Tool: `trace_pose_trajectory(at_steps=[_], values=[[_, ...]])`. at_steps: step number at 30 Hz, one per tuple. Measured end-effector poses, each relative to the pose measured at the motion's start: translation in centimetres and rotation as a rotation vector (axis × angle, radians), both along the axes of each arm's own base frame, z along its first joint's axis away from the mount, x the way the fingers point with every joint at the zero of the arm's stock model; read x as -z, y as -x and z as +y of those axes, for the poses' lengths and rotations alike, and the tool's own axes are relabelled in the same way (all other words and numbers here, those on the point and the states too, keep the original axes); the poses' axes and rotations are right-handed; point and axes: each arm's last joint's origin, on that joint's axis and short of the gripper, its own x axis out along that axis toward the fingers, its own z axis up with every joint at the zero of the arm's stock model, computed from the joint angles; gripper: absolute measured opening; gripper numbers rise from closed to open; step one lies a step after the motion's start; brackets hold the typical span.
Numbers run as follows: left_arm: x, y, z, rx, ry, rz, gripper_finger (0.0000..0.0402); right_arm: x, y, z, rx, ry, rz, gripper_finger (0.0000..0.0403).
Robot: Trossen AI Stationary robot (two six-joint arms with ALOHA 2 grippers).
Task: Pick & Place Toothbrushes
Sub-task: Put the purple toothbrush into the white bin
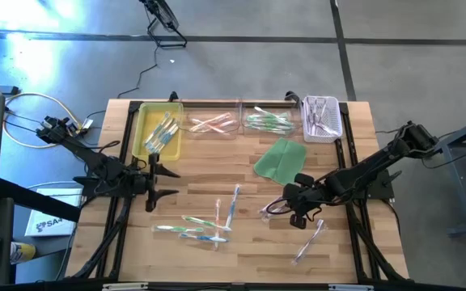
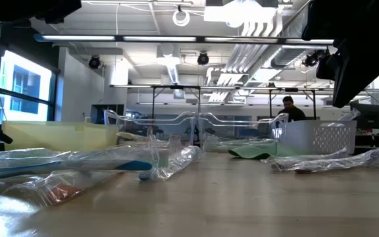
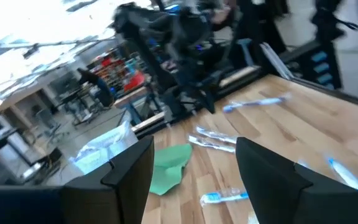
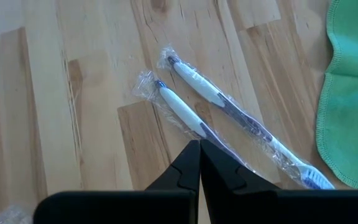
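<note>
Toothbrushes (image 4: pixel 213 102), two wrapped, lie just beyond the closed right hand (image 4: pixel 199 163).

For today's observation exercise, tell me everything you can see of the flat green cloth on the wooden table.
The flat green cloth is a soft-looking, bright green piece with a stitched hem and rounded corners, folded or doubled so two lobes show. It lies flat on the light wooden slatted table, below the clear tray of green toothbrushes and above the right gripper. Nothing rests on it, and neither gripper touches it.
</note>
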Motion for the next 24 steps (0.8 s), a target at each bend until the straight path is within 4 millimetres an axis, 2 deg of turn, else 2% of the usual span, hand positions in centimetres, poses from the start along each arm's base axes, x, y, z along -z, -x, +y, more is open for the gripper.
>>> trace_pose_trajectory(at_steps=[7,16,24], values=[[-0.19,0.01,0.21,-0.066,0.048,-0.015,0.022,0.0,0.0,0.0,-0.002,0.002,0.0,0.0004],[-0.19,0.01,0.22,-0.07,0.049,-0.015,0.022,0.0,0.0,-0.02,0.0,0.006,-0.002,0.0004],[-0.18,0.02,0.34,-0.107,0.082,-0.014,0.022,-0.05,-0.09,-0.26,0.021,0.084,-0.034,0.0004]])
